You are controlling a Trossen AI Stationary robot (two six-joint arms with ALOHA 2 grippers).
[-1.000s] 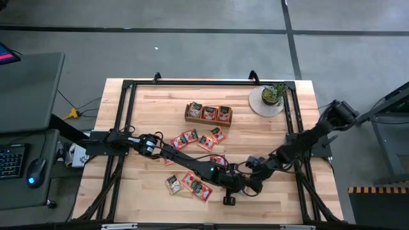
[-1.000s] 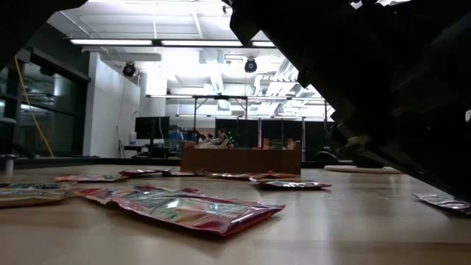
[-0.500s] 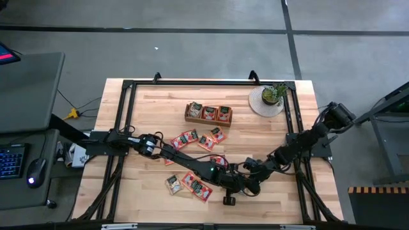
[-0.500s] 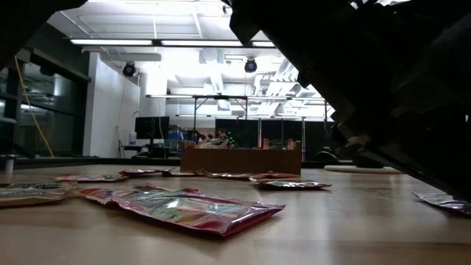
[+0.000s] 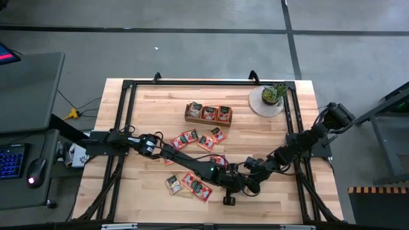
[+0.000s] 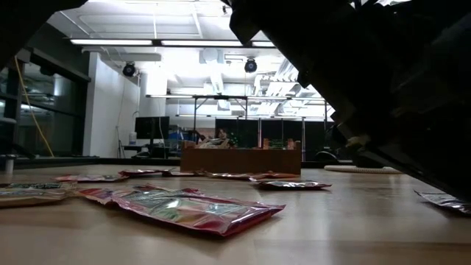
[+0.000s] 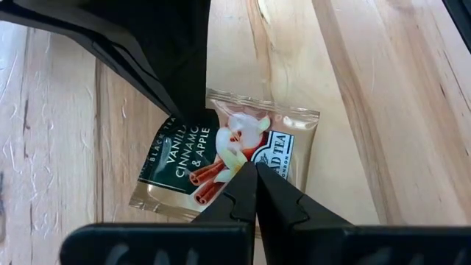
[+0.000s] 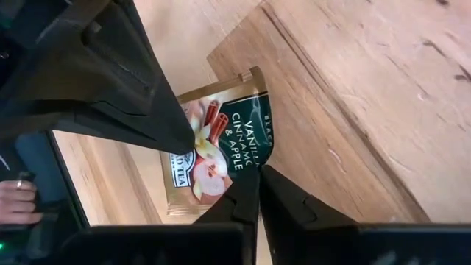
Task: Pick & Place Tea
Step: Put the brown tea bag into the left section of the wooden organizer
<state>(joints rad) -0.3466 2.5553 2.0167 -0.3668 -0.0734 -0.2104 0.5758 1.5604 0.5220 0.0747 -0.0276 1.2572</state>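
Observation:
A tea sachet (image 7: 283, 143) printed "Vanilla Cinnamon & Apple", pale with a dark green side, lies face up on the wood near the table's front right. Both grippers meet on it. My left gripper (image 7: 255, 171) is shut, with its tips over the printed face. My right gripper (image 8: 257, 175) is shut at the sachet's (image 8: 221, 140) dark green side. From above, the two grippers (image 5: 246, 183) are seen tip to tip. Several more red-orange sachets (image 5: 199, 138) lie loose mid-table. The wooden tray (image 5: 208, 114) with sachets in its compartments stands at the far side. My left gripper rests its shut fingertips on the sachet's printed face (image 7: 274, 156), near the middle of one edge, slanting down from the table's left. The sachet shows flat on both sides of the tips, so it is not between them. My right gripper has closed its two fingertips on the sachet's dark green side, close to a corner (image 8: 259, 151), slanting down from the table's right. That edge curves toward the tips. Whether the sachet is lifted off the wood, I cannot tell.
A small potted plant (image 5: 273, 94) on a round mat stands at the far right corner. More sachets (image 5: 190, 184) lie near the front left of the grippers. A small black part of my left arm juts toward the front edge. A person's hand (image 8: 18, 202) shows beyond the table.

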